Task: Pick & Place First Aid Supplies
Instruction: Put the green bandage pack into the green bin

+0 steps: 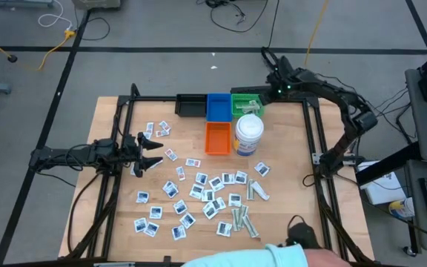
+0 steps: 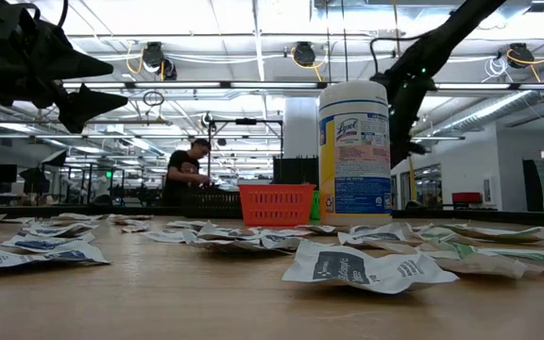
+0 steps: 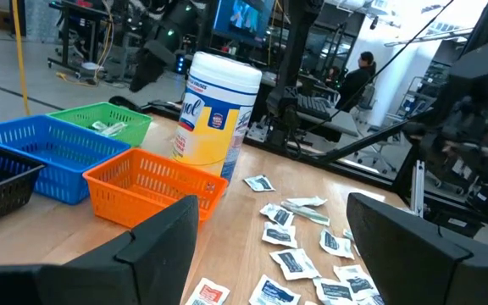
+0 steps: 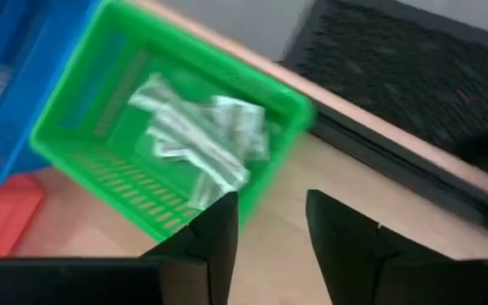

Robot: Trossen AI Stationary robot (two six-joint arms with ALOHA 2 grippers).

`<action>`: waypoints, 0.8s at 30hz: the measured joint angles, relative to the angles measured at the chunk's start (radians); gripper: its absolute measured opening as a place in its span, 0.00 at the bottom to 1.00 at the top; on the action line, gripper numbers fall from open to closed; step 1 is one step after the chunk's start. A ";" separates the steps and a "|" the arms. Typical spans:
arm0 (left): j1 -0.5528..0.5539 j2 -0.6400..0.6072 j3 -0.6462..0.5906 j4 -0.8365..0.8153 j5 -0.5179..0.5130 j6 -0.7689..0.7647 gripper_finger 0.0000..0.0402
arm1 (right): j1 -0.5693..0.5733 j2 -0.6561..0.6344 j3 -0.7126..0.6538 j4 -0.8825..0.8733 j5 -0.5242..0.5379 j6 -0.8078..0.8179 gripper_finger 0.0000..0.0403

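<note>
The first aid supplies, small white packets (image 1: 206, 194) and pale grey-green strips (image 1: 245, 221), lie flat and scattered over the wooden table's middle and near part. More strips (image 4: 197, 135) lie in a heap inside the green basket (image 1: 246, 104) at the far edge. My right gripper (image 4: 271, 203) hangs over that basket's near right corner, slanting down, open, with nothing between its fingers. At the table's left side my left gripper (image 1: 158, 152) stands level and open, above the table, pointing toward the baskets.
A black basket (image 1: 191, 105), a blue basket (image 1: 218, 106) and an orange basket (image 1: 218, 138) stand beside the green one. A white wipes canister (image 1: 248, 135) stands upright right of the orange basket. A person's sleeve (image 1: 273, 256) shows at the near edge.
</note>
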State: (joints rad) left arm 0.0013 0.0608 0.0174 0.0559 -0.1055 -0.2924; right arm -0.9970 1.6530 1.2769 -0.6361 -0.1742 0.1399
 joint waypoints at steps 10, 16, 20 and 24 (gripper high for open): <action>0.000 0.000 0.000 0.000 0.000 0.000 0.76 | 0.019 -0.172 -0.141 -0.029 0.073 0.237 0.29; 0.000 0.000 0.000 0.000 0.000 0.000 0.76 | 0.035 -0.197 -0.184 -0.138 0.073 0.423 0.29; 0.000 0.000 0.000 0.000 0.000 0.000 0.76 | 0.037 -0.197 -0.193 -0.236 0.075 0.501 0.29; 0.000 0.000 0.000 0.000 0.000 0.000 0.76 | 0.040 -0.197 -0.208 -0.322 0.076 0.543 0.29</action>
State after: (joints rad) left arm 0.0013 0.0608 0.0174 0.0555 -0.1054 -0.2921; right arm -0.9569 1.4555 1.0687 -0.9583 -0.0978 0.6833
